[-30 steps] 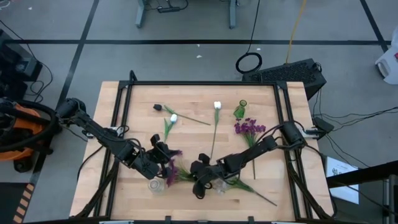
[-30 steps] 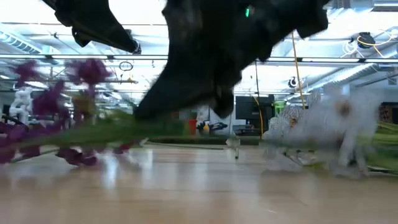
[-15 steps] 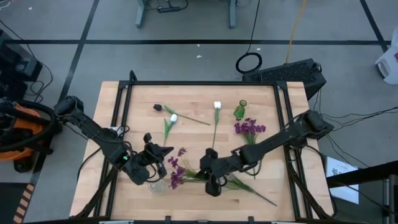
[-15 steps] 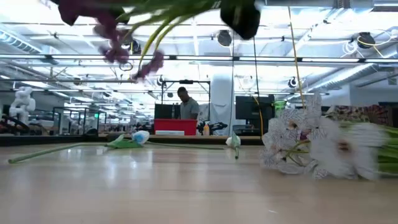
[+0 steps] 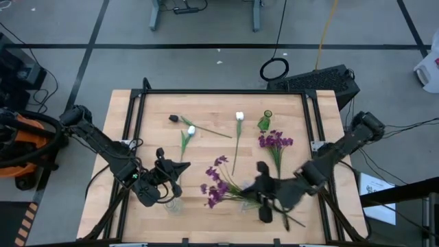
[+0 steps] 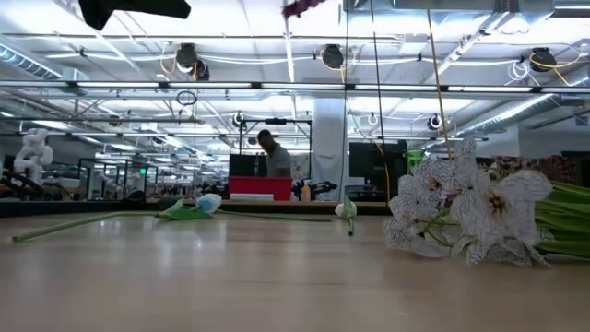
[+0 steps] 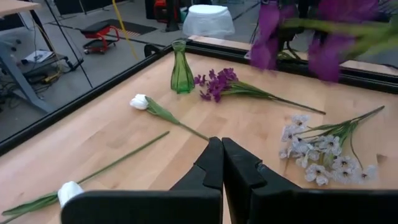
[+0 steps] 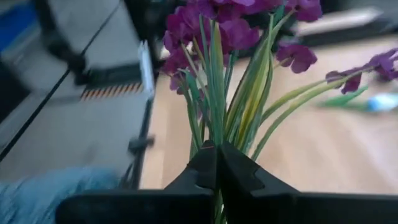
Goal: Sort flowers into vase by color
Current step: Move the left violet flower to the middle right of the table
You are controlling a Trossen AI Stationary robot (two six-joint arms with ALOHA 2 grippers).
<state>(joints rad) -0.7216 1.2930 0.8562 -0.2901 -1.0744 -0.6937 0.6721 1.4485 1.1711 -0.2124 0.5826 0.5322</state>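
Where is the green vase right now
In the high view the green vase stands at the table's far right-centre, just above the loose purple flowers and right of a white tulip.

Right hand (image 5: 264, 206) is motion-blurred in the high view; its fingers are unresolved there. Purple flowers (image 6: 302, 6) are cut off by the low view's top edge. Pale sprig (image 6: 479, 212) runs off that view's right edge.

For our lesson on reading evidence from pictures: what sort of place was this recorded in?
Most likely a robotics lab or workshop in an open industrial hall. A framed wooden table stands on a taped concrete floor, cables lie around, and strip lights hang over workstations behind.
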